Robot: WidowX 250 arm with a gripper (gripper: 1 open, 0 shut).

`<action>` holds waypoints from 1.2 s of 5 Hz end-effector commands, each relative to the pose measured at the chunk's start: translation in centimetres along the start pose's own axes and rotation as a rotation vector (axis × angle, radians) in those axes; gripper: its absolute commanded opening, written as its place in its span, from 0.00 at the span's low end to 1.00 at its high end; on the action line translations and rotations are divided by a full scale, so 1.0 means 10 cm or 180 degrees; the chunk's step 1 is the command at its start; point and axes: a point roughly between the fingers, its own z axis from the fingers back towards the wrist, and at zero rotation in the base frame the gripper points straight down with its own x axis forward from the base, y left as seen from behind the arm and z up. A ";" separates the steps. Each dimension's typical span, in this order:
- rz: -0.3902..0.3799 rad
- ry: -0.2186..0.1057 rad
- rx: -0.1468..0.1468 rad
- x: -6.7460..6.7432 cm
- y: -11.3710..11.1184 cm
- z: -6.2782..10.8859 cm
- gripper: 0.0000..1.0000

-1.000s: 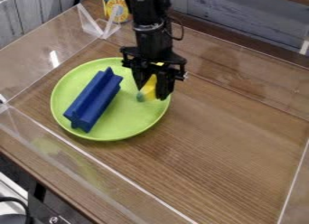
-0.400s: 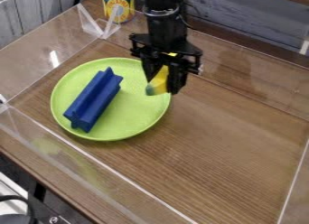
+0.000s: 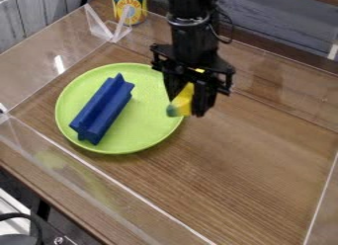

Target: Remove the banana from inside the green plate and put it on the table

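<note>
1. Currently I have the gripper (image 3: 187, 99) pointing straight down, fingers clamped on the banana (image 3: 180, 100). Yellow fruit hangs between the black fingers, its darker tip low and toward the plate side.
2. Banana position: lifted clear of the green plate (image 3: 126, 140), hanging above the plate's right-hand rim, roughly where green meets wood. I cannot tell exactly whether the tip is over the rim or just past it.
3. Also in the plate: a blue ridged block (image 3: 102, 108), lying lengthwise on the left half, well apart from the gripper. Not part of my job; leave it alone.
4. Table (image 3: 251, 170): wood-grain worktop, clear acrylic walls around the edges. A broad bare stretch lies to the right of the plate and toward the near right corner. A yellow container (image 3: 126, 6) stands at the far edge behind the arm.
5. Step in hand, as I judge it: pick is done, carry is under way. Placing is not yet done.
6. Next move calls for: travel sideways to the right until the whole banana is past the rim, over bare wood; then lower until it nearly rests on the surface; then release.
7. Risk noted: releasing too near the rim could let the curved fruit roll back against or onto the plate. Stay clear of the right acrylic wall too.
</note>
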 end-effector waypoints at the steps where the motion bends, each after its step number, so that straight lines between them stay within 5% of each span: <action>1: -0.0075 -0.0103 -0.0020 -0.08 -0.17 0.09 0.00; 3: -0.0185 -0.0044 -0.0046 -0.22 -0.44 -0.04 0.00; 6: -0.0172 -0.0004 -0.0018 -0.30 -0.53 -0.31 0.00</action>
